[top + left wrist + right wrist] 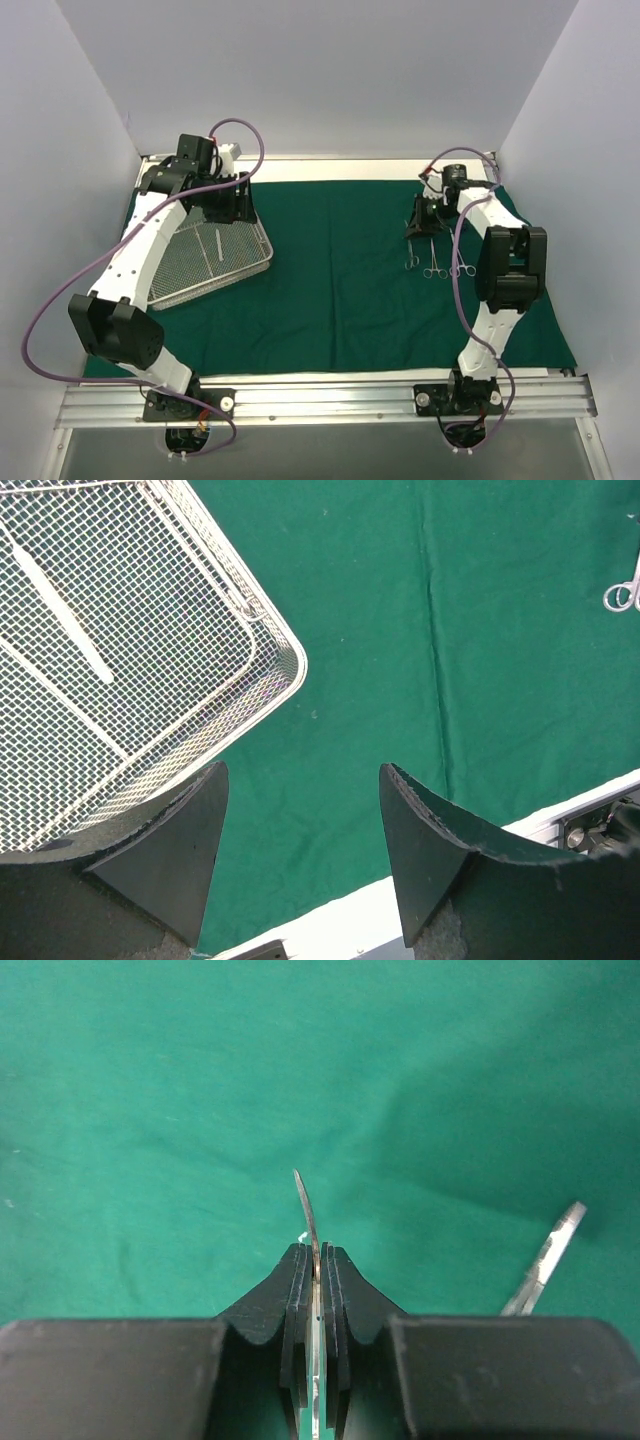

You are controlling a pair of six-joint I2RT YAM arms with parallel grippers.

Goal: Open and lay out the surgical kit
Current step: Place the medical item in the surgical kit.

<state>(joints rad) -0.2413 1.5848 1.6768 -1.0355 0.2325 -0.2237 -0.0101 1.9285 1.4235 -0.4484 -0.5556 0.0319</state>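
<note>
curved steel instrument point(306, 1210) in right hand point(315, 1256)

White walls point(330, 70) enclose the scene on three sides. A pale table point(330, 168) shows as a strip along the far edge, and a ribbed aluminium rail point(330, 398) runs across the near edge

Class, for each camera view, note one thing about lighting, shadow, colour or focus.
Top external: even light, dark green cloth, shadows faint. Left wrist: mesh tray crisp, a purplish glint at its corner; left gripper near and dark. Right wrist: cloth reads paler teal, broad shadow upper right; right gripper, shut on a curved steel instrument, is a dark mass.
</note>
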